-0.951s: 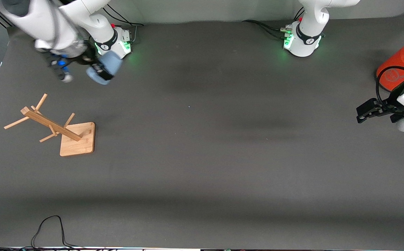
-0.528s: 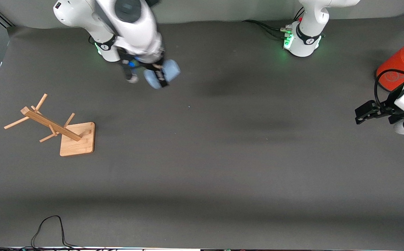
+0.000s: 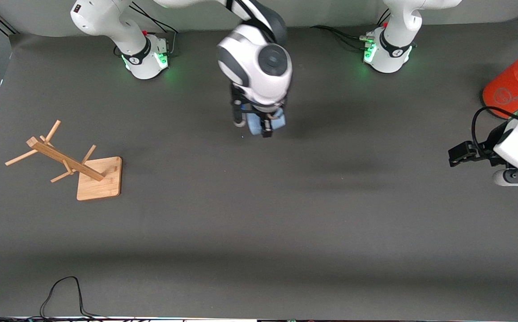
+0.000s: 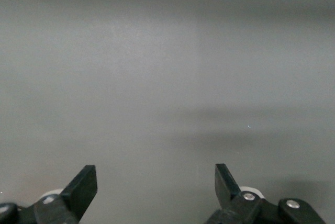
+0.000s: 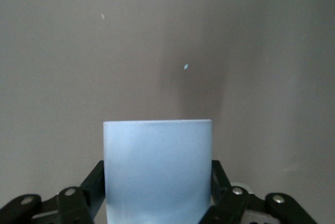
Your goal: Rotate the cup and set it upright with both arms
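The desk (image 3: 259, 214) is covered by a plain dark grey mat, matte and unmarked apart from soft shadow bands and a small pale speck near its middle. A pale grey wall runs along the edge where both arm bases stand, each base lit green.

The right end effector (image 3: 263, 127) hangs over the middle of the desk, clamped on the light-blue cup (image 3: 265, 123); in the right wrist view the cup (image 5: 157, 169) sits between both fingers (image 5: 91, 187), off the surface.

The left end effector (image 3: 458, 154) waits over the left arm's end of the desk with its fingers (image 4: 81, 190) spread apart and nothing between them.

An orange-red cylinder (image 3: 505, 91) stands at that same end. A wooden cup rack (image 3: 69, 163) stands toward the right arm's end. A black cable (image 3: 62, 295) loops at the desk edge nearest the front camera.
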You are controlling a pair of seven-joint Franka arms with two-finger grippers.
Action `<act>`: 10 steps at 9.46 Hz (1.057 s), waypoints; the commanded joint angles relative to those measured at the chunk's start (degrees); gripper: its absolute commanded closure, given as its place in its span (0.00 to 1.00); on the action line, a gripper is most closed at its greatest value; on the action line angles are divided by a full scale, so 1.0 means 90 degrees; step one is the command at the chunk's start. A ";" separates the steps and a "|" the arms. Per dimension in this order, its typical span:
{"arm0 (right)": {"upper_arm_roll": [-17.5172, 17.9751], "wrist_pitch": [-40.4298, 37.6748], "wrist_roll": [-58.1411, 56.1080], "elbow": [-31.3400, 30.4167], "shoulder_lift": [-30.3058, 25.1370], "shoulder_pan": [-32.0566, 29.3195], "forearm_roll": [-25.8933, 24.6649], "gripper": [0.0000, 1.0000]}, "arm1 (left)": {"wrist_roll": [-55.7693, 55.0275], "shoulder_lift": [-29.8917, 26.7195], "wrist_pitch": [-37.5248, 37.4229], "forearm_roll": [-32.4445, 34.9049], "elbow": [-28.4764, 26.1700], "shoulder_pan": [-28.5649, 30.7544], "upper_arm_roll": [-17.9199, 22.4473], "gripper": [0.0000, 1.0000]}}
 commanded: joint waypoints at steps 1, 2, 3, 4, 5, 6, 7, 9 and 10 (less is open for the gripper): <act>-0.0102 0.0401 0.0686 0.0547 0.0852 0.0241 -0.0012 0.55 | 0.0082 0.0240 -0.0019 -0.0025 0.0192 0.0121 0.0016 0.00; -0.0102 0.0568 0.0852 0.0625 0.1164 0.0348 -0.0022 0.55 | 0.0082 0.0366 -0.0009 -0.0025 0.0221 0.0132 0.0016 0.00; -0.0102 0.0628 0.1057 0.0771 0.1506 0.0417 -0.0177 0.55 | 0.0072 0.0493 0.0049 -0.0015 0.0250 0.0141 0.0016 0.00; -0.0102 0.0638 0.1320 0.0985 0.1838 0.0417 -0.0314 0.56 | 0.0072 0.0601 0.0214 0.0024 0.0260 0.0132 0.0016 0.00; -0.0102 0.0638 0.1439 0.1142 0.2064 0.0417 -0.0334 0.56 | 0.0072 0.0737 0.0255 0.0005 0.0260 0.0141 0.0025 0.00; -0.0112 0.0667 0.1498 0.1182 0.2143 0.0417 -0.0335 0.56 | 0.0063 0.0835 0.0400 0.0014 0.0260 0.0141 0.0016 0.00; -0.0103 0.0735 0.1508 0.1192 0.2192 0.0417 -0.0335 0.57 | 0.0062 0.0933 0.0450 -0.0005 0.0260 0.0132 0.0016 0.00; -0.0112 0.0775 0.1508 0.1192 0.2203 0.0417 -0.0335 0.53 | -0.0025 0.1041 0.0683 -0.0035 0.0270 0.0122 0.0016 0.00; -0.0122 0.0775 0.1499 0.1192 0.2193 0.0417 -0.0335 0.22 | -0.0025 0.1080 0.0685 -0.0035 0.0270 0.0103 0.0006 0.00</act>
